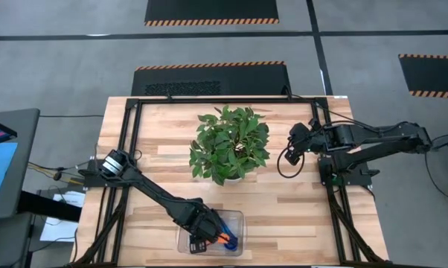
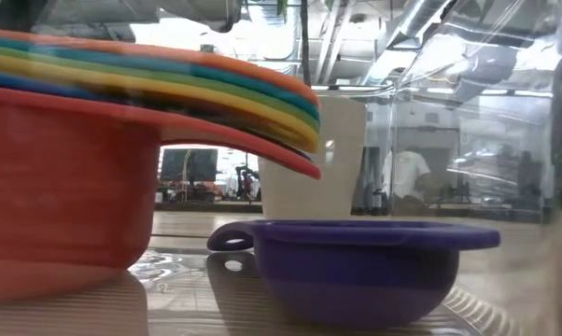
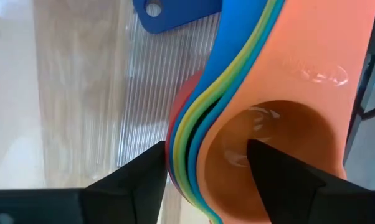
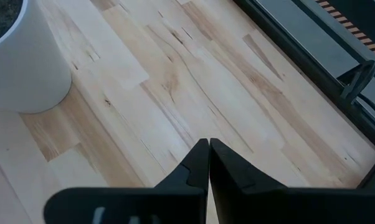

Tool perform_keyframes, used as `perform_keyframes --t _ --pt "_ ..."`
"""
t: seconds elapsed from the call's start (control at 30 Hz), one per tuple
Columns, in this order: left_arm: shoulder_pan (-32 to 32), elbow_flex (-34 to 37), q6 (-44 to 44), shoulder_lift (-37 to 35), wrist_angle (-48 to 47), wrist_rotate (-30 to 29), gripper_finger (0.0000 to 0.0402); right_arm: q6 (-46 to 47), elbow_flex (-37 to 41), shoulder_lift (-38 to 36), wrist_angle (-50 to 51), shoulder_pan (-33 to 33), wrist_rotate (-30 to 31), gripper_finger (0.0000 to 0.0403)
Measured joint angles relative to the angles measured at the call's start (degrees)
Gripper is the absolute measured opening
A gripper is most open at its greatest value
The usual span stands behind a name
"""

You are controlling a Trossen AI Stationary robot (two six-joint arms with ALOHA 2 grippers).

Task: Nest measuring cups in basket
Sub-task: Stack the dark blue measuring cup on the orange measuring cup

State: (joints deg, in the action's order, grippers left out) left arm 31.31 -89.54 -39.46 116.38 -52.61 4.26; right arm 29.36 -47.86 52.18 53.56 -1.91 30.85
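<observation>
High view: left gripper point(image 1: 207, 229) is down over the basket point(image 1: 239, 217) at the table's near edge, with cups just visible beneath it; right gripper point(image 1: 292, 152) waits well apart, beside the plant point(image 1: 228, 144). Low view: a nested stack point(image 2: 94, 140) with red cup point(image 2: 66, 187) outermost sits in the basket at left; the purple cup point(image 2: 356, 266) rests alone on the basket floor just beside it, handle toward the stack. Left wrist view: the fingers point(image 3: 137, 180) are spread, one either side of the stack's rim, the orange cup point(image 3: 281, 143) innermost and the edges of yellow, green and blue cups showing around it; whether the pads press the stack, cannot tell. Right wrist view: the fingers point(image 4: 206, 165) are pressed together over bare table point(image 4: 194, 81), holding nothing. Judgement: stack is built and in the basket; the purple cup looks the one left to nest. Next move calls for fitting it in by size.
</observation>
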Motion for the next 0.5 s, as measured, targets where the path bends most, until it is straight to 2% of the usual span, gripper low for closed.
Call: perform_keyframes --t 0.13,0.5 --pt "0.00 0.00 -0.15 0.00 -0.19 -0.36 0.0183 -0.02 0.00 0.00 0.00 0.00 0.00 0.0033" --pt "-0.39 0.00 0.26 -0.02 -0.01 -1.88 0.0068 -0.02 0.00 0.00 0.01 0.00 0.00 0.0033"
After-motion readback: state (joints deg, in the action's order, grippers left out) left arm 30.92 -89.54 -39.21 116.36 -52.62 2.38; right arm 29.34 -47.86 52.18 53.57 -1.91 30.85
